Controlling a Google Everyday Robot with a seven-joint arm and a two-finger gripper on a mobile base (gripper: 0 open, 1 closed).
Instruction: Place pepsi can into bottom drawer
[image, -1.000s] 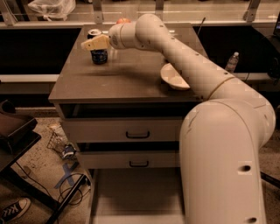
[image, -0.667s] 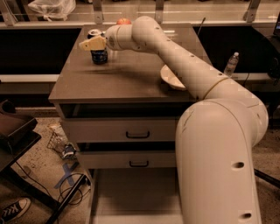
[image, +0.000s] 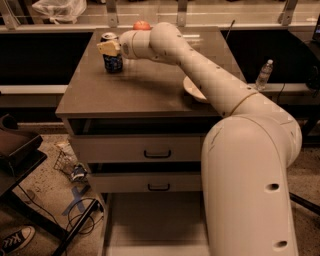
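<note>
The pepsi can (image: 113, 61), dark blue with a silver top, stands upright near the far left corner of the brown cabinet top (image: 145, 85). My gripper (image: 109, 48) is at the can, its tan end covering the can's upper half from the right. The bottom drawer (image: 150, 220) is pulled out at the foot of the cabinet, a pale shallow tray. My large white arm hides its right part.
A red fruit (image: 142, 25) sits at the back edge of the top and a pale plate (image: 191, 90) at its right edge. Two shut drawers with black handles (image: 157, 153) are above the tray. A water bottle (image: 263, 75) stands at the right; a dark chair (image: 17, 155) and cables are on the left.
My arm has shifted slightly; the gripper stays at the can, and the can stands in the same place on the cabinet top.
</note>
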